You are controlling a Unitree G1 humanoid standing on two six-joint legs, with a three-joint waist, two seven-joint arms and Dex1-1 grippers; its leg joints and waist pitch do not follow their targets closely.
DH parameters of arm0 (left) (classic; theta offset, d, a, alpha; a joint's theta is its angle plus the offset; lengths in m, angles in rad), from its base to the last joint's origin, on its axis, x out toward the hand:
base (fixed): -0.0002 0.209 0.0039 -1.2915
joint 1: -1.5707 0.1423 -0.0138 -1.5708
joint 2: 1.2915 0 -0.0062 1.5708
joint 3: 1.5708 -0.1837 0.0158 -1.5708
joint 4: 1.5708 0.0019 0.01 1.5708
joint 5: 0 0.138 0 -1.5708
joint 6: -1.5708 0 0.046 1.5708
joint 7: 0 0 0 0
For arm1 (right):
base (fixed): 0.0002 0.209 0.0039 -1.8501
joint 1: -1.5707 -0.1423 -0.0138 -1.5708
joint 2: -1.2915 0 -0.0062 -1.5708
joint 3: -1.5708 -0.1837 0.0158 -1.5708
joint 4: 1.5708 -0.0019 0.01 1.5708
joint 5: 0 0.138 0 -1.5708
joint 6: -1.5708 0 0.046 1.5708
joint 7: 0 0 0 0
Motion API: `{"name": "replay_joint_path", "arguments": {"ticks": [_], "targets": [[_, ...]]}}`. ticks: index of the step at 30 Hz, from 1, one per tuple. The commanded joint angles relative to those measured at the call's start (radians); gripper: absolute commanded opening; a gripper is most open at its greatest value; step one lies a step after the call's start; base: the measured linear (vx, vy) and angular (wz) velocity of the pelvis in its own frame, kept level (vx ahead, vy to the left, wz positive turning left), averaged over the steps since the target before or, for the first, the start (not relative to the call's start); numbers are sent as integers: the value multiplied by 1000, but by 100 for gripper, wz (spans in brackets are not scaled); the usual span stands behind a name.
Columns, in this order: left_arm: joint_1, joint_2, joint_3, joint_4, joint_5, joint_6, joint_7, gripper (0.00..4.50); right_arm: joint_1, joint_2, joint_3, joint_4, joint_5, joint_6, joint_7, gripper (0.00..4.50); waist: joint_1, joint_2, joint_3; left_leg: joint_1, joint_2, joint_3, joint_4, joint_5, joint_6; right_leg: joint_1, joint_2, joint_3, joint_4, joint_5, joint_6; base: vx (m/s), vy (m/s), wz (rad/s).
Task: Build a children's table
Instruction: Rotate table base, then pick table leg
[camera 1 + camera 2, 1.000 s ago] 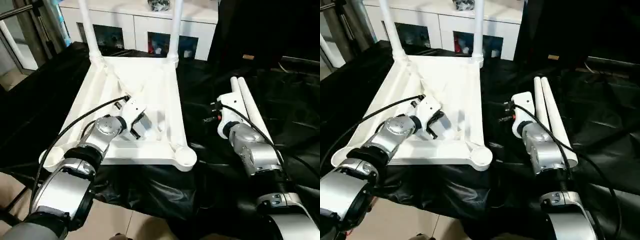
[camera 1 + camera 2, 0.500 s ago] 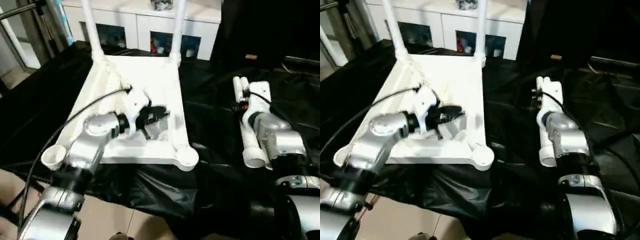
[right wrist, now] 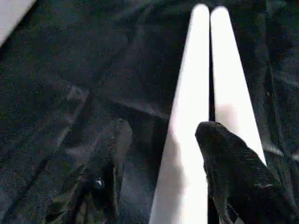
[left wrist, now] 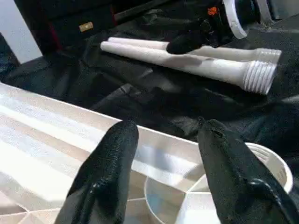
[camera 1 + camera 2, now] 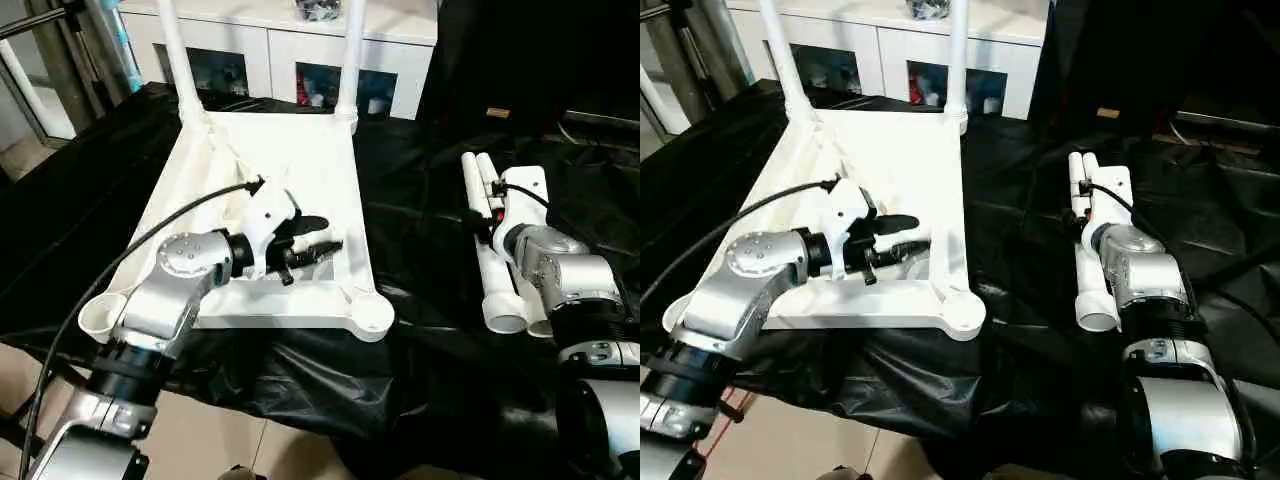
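Between the tabletop (image 5: 330, 170) and the two loose legs (image 5: 487, 240) a strip of black sheet (image 5: 415, 230) lies free.

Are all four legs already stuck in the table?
No, two loose legs lie on the black sheet beside the tabletop.

Looks like an indoor room used as a robot test area: black sheeting (image 5: 300, 370) draped over a work surface, white cabinet (image 5: 290, 45) with glass doors along the far wall, pale tiled floor (image 5: 215, 440) near, metal stand legs (image 5: 40, 60) far left.
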Motion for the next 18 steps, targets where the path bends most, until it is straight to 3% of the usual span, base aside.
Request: {"name": "replay_joint_path", "arguments": {"ticks": [1,4,11,18], "targets": [[7,10,-13,-30,2,16,-5,275,-16,-12,-6,3,-2,20,-3,289,-1,-9,-75,9,28,-4,-51,-116,23,61,-69,50,-64,-119,-213,0,0,0],[15,12,-18,-48,-4,32,-10,282,-17,-16,-1,7,-4,31,0,307,-1,-10,-76,9,29,-5,-51,-111,23,61,-69,50,-64,-120,-209,0,0,0],[19,11,-34,-48,30,13,10,358,-25,-25,30,31,-26,121,0,372,-2,-8,-77,9,26,-5,-49,-102,24,62,-66,50,-62,-105,-213,0,0,0],[21,16,-43,-58,30,28,2,381,-32,-17,3,47,2,219,-8,375,1,-8,-78,9,27,-5,-48,-104,19,63,-67,50,-61,-101,-214,0,0,0]]}}
